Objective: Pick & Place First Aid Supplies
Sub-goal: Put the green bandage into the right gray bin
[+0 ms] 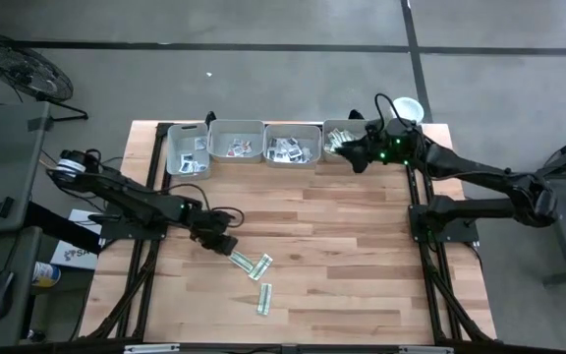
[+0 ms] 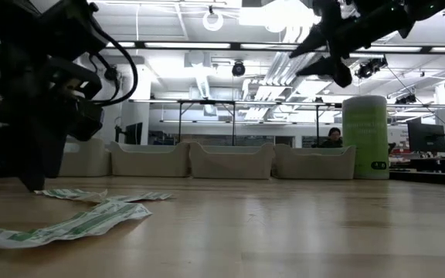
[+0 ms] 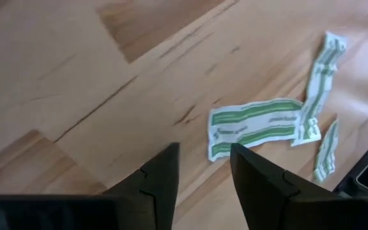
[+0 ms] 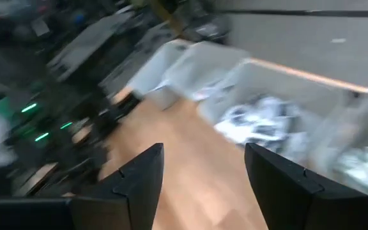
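The left hand (image 1: 226,245) hovered part-open and empty beside narrow green-white paper sachet strips (image 1: 252,265) on the pale wooden worktop (image 1: 342,246); the right hand (image 1: 354,157) gaped empty over grey rectangular plastic trays (image 1: 236,141).

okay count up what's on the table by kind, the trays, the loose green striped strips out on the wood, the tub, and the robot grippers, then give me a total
Grey trays: 4
Loose green-striped strips on the wood: 3, judged from the high view
Tall green tub: 1
Grippers: 2, the left gripper by the strips, the right gripper over the trays' right end
Total: 10
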Robot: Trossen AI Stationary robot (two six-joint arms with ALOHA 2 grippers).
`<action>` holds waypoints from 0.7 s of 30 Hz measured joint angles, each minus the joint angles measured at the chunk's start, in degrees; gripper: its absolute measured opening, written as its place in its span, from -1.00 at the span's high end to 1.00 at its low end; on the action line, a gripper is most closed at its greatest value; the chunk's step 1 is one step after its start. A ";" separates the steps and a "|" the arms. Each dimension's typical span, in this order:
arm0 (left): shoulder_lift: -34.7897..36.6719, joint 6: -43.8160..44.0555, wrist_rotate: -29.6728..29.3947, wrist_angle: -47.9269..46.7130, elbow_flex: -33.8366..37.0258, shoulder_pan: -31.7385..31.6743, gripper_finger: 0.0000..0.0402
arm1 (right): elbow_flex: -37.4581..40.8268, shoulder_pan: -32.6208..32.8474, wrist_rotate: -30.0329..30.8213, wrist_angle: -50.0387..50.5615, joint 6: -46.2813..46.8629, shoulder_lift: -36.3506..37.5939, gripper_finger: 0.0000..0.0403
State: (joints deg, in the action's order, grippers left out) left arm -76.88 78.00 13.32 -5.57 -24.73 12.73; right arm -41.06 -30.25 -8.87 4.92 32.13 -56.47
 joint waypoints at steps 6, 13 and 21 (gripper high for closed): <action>-1.81 -1.43 1.20 0.77 -0.07 0.00 0.29 | -0.02 8.00 -4.69 -2.62 -1.56 -0.11 0.06; -1.94 -1.99 1.14 1.74 0.07 0.02 0.29 | -0.02 19.90 3.66 -2.67 -2.42 -0.18 0.58; -2.02 -3.19 1.09 2.26 0.15 0.04 0.29 | -0.02 33.60 11.97 -11.37 -2.13 -7.60 0.98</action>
State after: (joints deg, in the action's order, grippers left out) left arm -78.89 74.81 14.41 -3.31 -24.58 12.78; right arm -41.08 3.35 3.10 -6.45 30.00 -64.07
